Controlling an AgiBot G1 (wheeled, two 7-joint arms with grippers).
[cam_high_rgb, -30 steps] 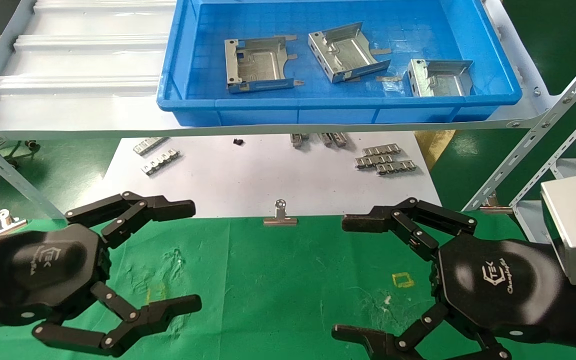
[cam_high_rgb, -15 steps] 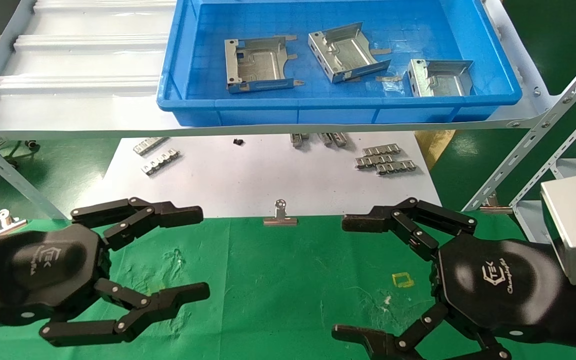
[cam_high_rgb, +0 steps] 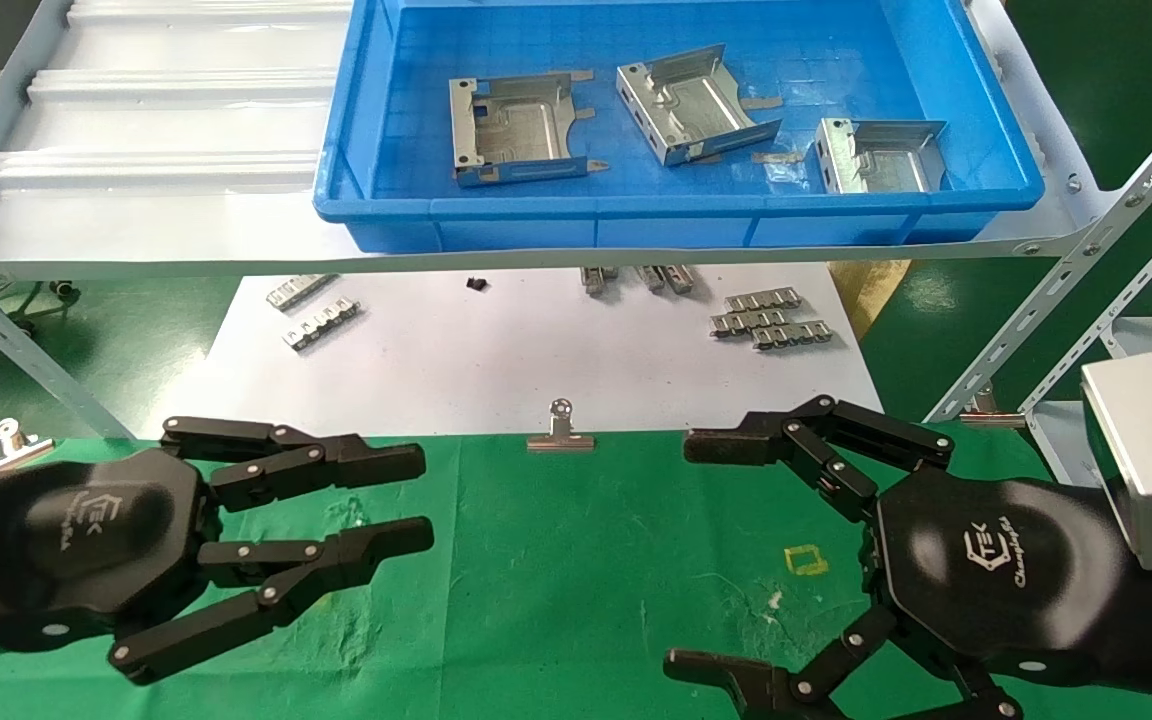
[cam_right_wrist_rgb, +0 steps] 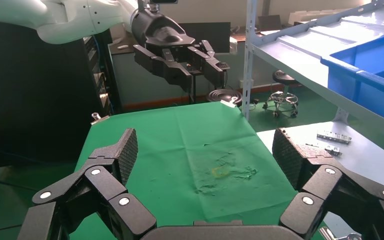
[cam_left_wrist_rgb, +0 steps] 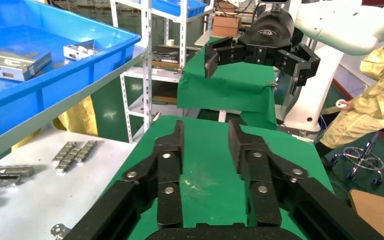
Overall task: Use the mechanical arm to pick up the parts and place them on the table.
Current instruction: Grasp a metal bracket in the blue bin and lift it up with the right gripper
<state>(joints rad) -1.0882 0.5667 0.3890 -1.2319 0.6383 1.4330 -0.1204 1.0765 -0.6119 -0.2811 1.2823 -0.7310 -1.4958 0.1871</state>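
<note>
Three silver parts point(cam_high_rgb: 521, 130) point(cam_high_rgb: 691, 102) point(cam_high_rgb: 878, 155), shallow folded trays with stamped cut-outs, lie in the blue bin point(cam_high_rgb: 636, 220) on the grey shelf point(cam_high_rgb: 156, 200), far from me. Below, ridged strips point(cam_high_rgb: 766, 320) and a binder clip point(cam_high_rgb: 561, 432) sit on white paper point(cam_high_rgb: 496, 370) beside the green table point(cam_high_rgb: 556, 580). My left gripper point(cam_high_rgb: 416, 500) hovers over the cloth, jaws narrowed but apart, grasping nothing. My right gripper point(cam_high_rgb: 681, 555) hangs spread wide, its near finger cut off at the edge.
</note>
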